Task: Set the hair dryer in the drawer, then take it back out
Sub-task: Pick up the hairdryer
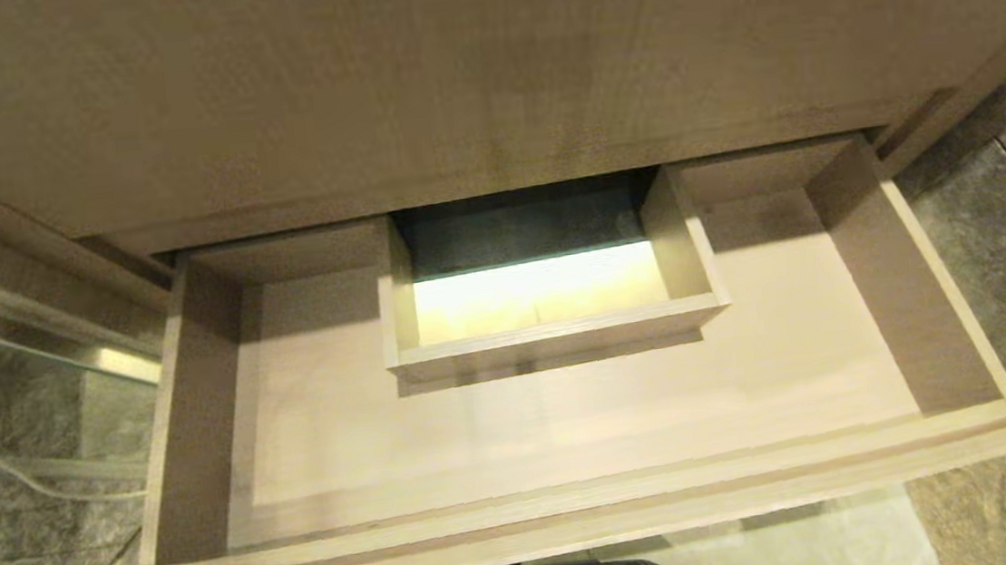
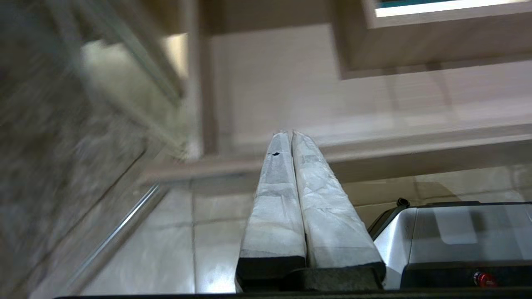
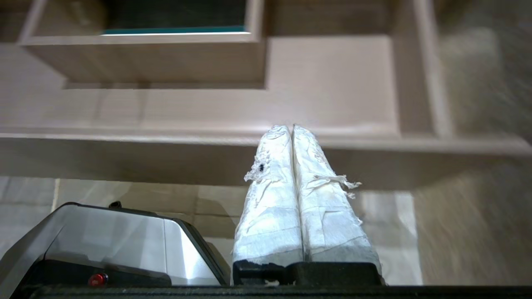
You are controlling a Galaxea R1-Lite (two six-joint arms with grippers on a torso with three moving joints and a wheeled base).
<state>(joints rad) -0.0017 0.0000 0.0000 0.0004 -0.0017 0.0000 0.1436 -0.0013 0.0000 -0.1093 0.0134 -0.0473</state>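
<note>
Drawer (image 1: 570,422) pulled open, hair dryer nowhere in view; left claw (image 2: 286,133) and right claw (image 3: 289,126) pressed together, empty, near front edge; risk: hunting blind, clipping that edge.

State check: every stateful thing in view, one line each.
drawer: pulled open, nothing lying in it
boxed cut-out: open-topped, lit inside
hair dryer: not in view
left gripper: shut, holding nothing
right gripper: shut, holding nothing
</note>
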